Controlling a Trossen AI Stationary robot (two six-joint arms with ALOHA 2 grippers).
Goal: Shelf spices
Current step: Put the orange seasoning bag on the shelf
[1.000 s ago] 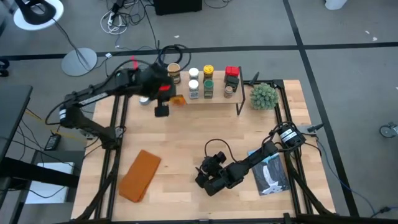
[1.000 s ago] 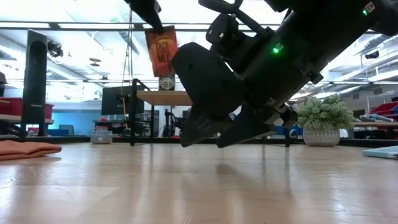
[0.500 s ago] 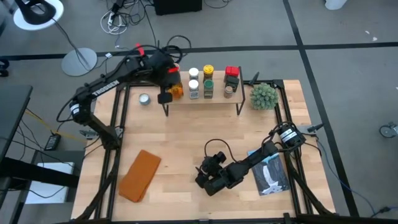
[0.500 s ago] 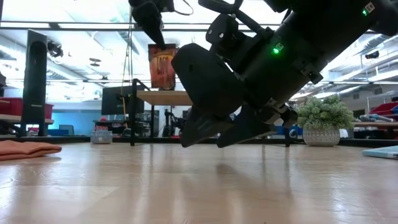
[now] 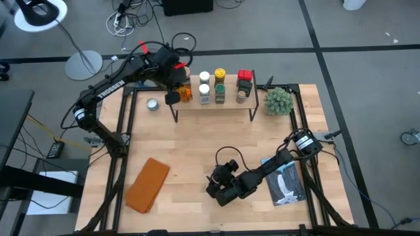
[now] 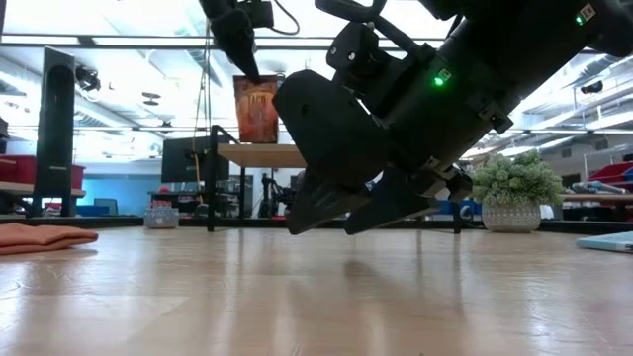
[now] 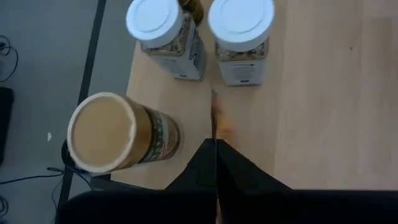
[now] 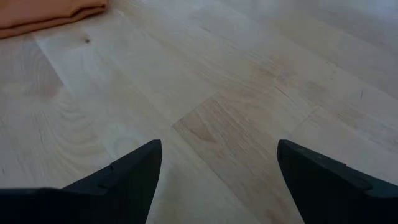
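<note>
My left gripper (image 5: 173,97) is shut on a flat orange spice packet (image 6: 257,109) over the left end of the shelf (image 5: 226,105), a low rack with a wooden top. In the left wrist view the packet (image 7: 214,112) shows edge-on. It hangs beside a tan-topped jar (image 7: 102,132) and in front of two white-topped jars (image 7: 154,18) (image 7: 241,17). More spices with yellow (image 5: 220,73), green (image 5: 220,88) and red (image 5: 245,76) tops stand on the shelf. My right gripper (image 5: 216,187) waits open, low over the table near its front. My left gripper pinches the packet's top edge (image 6: 247,78) between its two fingers (image 7: 205,158), coming from above and slanting down. The packet hangs upright below the fingers, its lower edge (image 6: 257,139) just over the shelf's wooden top.
A flat round silver tin (image 5: 152,104) lies left of the shelf and a spiky green plant ball (image 5: 278,100) right of it. An orange cloth (image 5: 148,185) lies at the near left. A flat blue-grey object (image 5: 286,184) lies under the right arm.
My left gripper has carried the packet from in front of the shelf's left end toward the far edge, to a place over the shelf top. The packet, tilted a second ago, now hangs upright and lower.
</note>
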